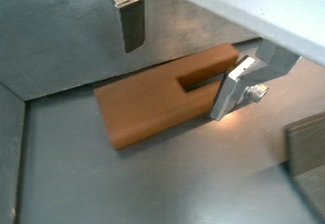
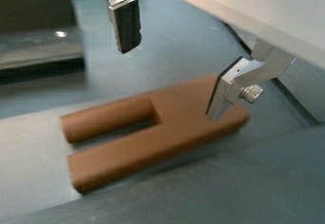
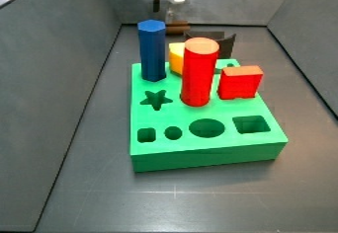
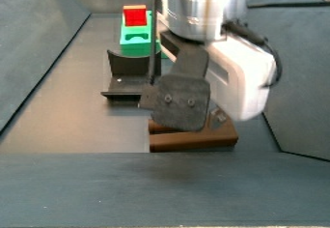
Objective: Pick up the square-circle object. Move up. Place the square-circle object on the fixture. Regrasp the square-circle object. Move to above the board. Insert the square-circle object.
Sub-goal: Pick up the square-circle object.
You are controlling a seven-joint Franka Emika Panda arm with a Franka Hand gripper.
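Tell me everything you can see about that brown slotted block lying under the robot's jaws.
The brown block looks like smooth wood or plastic, flat and elongated, with a deep slot cut in from one end that leaves two prongs. It lies flat on the grey floor. The gripper hovers above it, jaws open, one finger clear of it, the other near its solid end; nothing grips it. In a side view it sits beside the black fixture.

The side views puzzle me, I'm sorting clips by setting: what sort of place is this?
Probably a robot test cell for peg insertion: grey walled floor, a green board with shaped holes and pegs, a black fixture, and the open gripper above a brown forked piece.
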